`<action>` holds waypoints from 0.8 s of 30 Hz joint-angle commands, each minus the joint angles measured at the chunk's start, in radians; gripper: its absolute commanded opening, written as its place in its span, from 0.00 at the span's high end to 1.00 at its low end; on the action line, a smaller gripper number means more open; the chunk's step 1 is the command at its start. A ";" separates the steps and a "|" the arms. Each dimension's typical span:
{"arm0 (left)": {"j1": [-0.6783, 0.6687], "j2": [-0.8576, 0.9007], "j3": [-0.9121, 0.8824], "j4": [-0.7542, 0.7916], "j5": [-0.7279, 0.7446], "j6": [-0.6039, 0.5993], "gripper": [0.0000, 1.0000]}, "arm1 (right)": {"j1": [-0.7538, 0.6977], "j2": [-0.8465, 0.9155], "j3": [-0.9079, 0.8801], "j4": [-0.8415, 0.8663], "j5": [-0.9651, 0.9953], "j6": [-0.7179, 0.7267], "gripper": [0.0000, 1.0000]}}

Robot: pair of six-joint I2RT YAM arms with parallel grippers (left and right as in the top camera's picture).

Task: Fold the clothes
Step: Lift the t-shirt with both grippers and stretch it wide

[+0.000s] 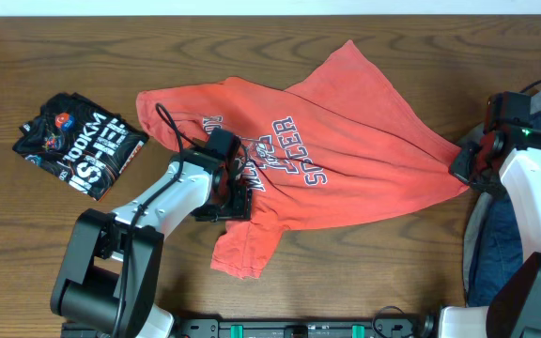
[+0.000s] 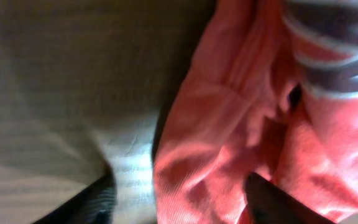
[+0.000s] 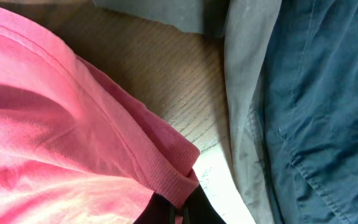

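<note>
Coral-red T-shirt (image 1: 364,122) lies print-side up in the middle of the wooden table (image 1: 64,56), crumpled rather than flat. Navy-and-white lettering (image 1: 285,150) sits near its centre, turned at a slant.

The shirt's long axis runs across the table, from a rumpled edge on the robot's left to a stretched corner on its right, sloping slightly toward the near edge. 1 peak of cloth points at the far edge and 1 flap trails toward the near edge. Which end is the collar is not clear.

The right hand (image 1: 466,167) is closed tight on the hem at that right corner. The wrist view shows the ribbed hem pinched between its fingers. This hold probably anchors the corner so the cloth can be drawn straight.

The left hand (image 1: 238,185) sits low on the shirt beside the lettering. Its 2 fingers (image 2: 272,199) stand apart around a raised ridge of coral cloth, and bare table shows beside 1 of them, so it has no grip yet. It seems placed to catch that ridge and spread or fold it.

Navy and grey clothes (image 1: 501,253) are heaped under the right arm. A folded black printed shirt (image 1: 78,145) rests close beside the coral one on the left.
</note>
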 commanded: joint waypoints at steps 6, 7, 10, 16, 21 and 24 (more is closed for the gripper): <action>-0.034 0.010 -0.029 -0.002 0.070 0.014 0.94 | 0.000 -0.007 0.004 -0.005 0.010 -0.015 0.99; -0.034 0.006 -0.027 -0.006 0.070 0.014 0.94 | 0.000 -0.007 0.004 -0.005 0.009 -0.015 0.99; -0.022 -0.021 0.005 -0.050 0.069 0.050 0.94 | 0.000 -0.007 0.004 -0.014 -0.011 -0.027 0.99; 0.061 -0.159 0.196 -0.276 0.066 0.135 0.94 | -0.001 -0.024 0.027 -0.021 -0.143 -0.112 0.99; 0.164 -0.306 0.384 -0.399 0.065 0.126 0.94 | -0.001 -0.095 0.137 -0.102 -0.149 -0.145 0.99; 0.214 -0.399 0.455 -0.406 0.052 0.126 0.94 | -0.001 -0.156 0.231 -0.161 -0.172 -0.182 0.99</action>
